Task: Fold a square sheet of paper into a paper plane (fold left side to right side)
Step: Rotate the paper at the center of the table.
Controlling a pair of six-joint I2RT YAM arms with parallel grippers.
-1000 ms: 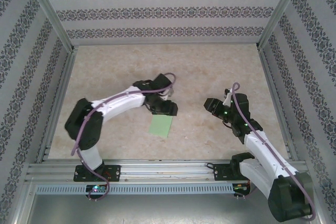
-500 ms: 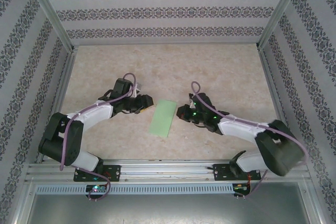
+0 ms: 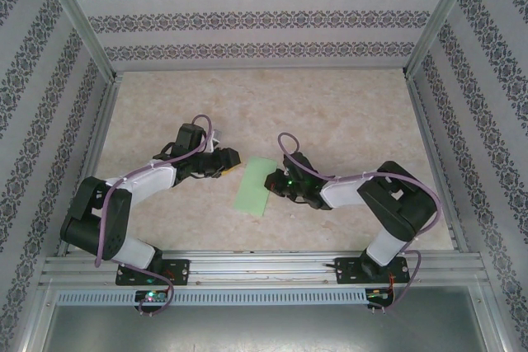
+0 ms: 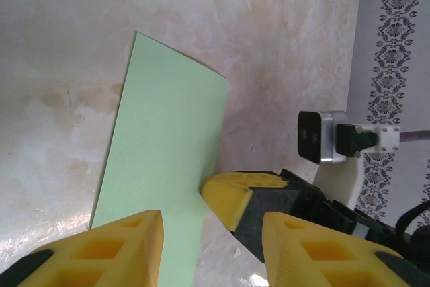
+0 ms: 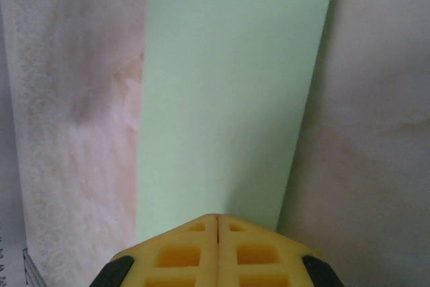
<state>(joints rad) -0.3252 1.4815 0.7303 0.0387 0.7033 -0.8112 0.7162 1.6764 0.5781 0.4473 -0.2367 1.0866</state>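
The sheet of paper (image 3: 255,188) is light green and lies flat on the table as a narrow upright rectangle, not a paper plane. My left gripper (image 3: 233,162) is just left of its top corner, raised above the table, jaws open and empty. In the left wrist view the paper (image 4: 161,159) runs under the left finger (image 4: 127,247) of my left gripper (image 4: 211,243). My right gripper (image 3: 269,180) is shut, and its yellow tip (image 4: 228,196) touches the paper's right edge. In the right wrist view the shut tip (image 5: 217,220) sits at the near edge of the paper (image 5: 228,99).
The beige marbled tabletop (image 3: 346,113) is ringed by patterned walls (image 3: 264,18). An aluminium rail (image 3: 264,265) runs along the near edge with both arm bases. The two grippers are close together across the paper.
The left arm has swung left off the paper, uncovering its top half. The right arm has reached in from the right, shut its jaws and come up to the paper's right edge.
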